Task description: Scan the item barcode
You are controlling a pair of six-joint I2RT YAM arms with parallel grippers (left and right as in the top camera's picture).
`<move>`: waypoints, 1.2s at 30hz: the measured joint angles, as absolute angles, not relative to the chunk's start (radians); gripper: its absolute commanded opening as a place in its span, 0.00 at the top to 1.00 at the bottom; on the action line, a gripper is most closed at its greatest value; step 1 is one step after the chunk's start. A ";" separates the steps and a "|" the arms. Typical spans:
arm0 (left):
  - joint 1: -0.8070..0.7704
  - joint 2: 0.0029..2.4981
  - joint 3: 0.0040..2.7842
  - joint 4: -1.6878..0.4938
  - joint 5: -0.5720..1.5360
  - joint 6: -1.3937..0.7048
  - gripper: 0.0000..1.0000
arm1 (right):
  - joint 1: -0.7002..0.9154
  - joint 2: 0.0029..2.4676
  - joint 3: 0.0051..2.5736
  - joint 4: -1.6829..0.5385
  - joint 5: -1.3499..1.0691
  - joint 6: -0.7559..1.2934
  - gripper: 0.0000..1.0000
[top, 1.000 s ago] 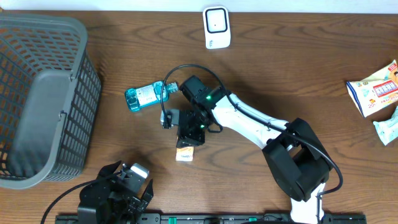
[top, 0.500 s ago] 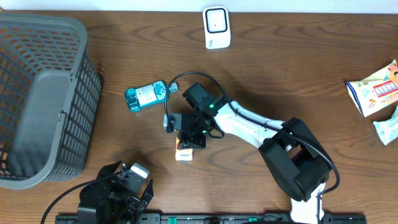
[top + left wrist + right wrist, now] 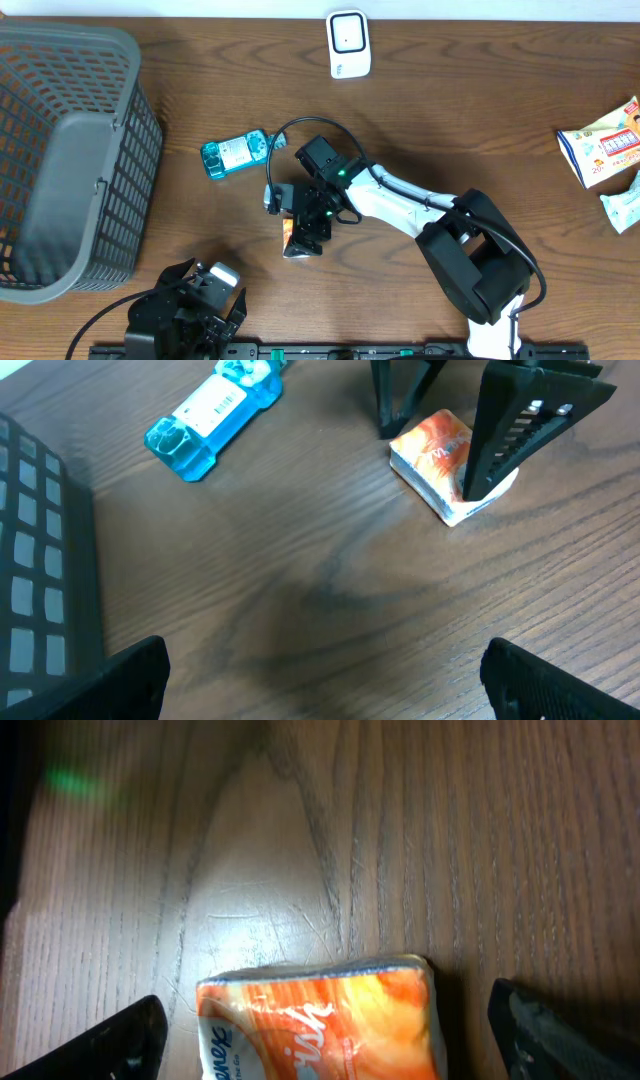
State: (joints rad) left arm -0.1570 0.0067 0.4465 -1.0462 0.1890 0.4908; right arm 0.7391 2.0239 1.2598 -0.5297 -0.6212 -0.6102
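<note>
An orange and white tissue pack (image 3: 320,1020) lies on the wooden table, also seen from the left wrist as the tissue pack (image 3: 445,465). My right gripper (image 3: 330,1040) hangs open straight over it, one finger on each side with a gap to the pack. From overhead the right gripper (image 3: 305,228) hides most of the tissue pack (image 3: 290,234). A white scanner (image 3: 349,44) stands at the far edge of the table. My left gripper (image 3: 320,680) is open over bare wood near the front edge, with nothing between its fingers.
A blue bottle (image 3: 235,153) lies on its side left of the right arm. A grey mesh basket (image 3: 70,160) fills the left side. Snack packets (image 3: 603,143) lie at the far right edge.
The right gripper's jaws have spread wide around the tissue pack, which now lies free on the table. The left arm has not moved.
</note>
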 measured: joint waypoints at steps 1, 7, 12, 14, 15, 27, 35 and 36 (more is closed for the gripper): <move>-0.157 0.007 0.447 -1.046 0.189 0.491 0.01 | 0.739 2.024 1.259 -0.530 -0.619 -0.610 0.01; -0.157 0.007 0.447 -1.046 0.189 0.491 0.01 | 0.739 2.024 1.259 -0.526 -0.613 -0.610 0.01; -0.157 0.007 0.447 -1.046 0.189 0.491 0.01 | 0.739 2.024 1.259 -0.525 -0.612 -0.610 0.02; -0.157 0.007 0.447 -1.046 0.189 0.491 0.01 | 0.739 2.024 1.259 -0.521 -0.612 -0.611 0.09; -0.157 0.007 0.447 -1.046 0.189 0.491 0.01 | 0.739 2.024 1.259 -0.517 -0.611 -0.611 0.12; -0.157 0.007 0.447 -1.046 0.189 0.491 0.01 | 0.739 2.024 1.255 -0.495 -0.598 -0.602 0.28; -0.157 0.007 0.447 -1.046 0.189 0.491 0.01 | 0.739 2.024 1.254 -0.494 -0.596 -0.593 0.61; -0.157 0.007 0.447 -1.046 0.189 0.491 0.01 | 0.739 2.024 1.254 -0.493 -0.596 -0.590 0.67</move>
State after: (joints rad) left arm -0.1570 0.0067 0.4465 -1.0462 0.1890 0.4911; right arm 0.7391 2.0239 1.2541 -0.4931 -0.5957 -0.5896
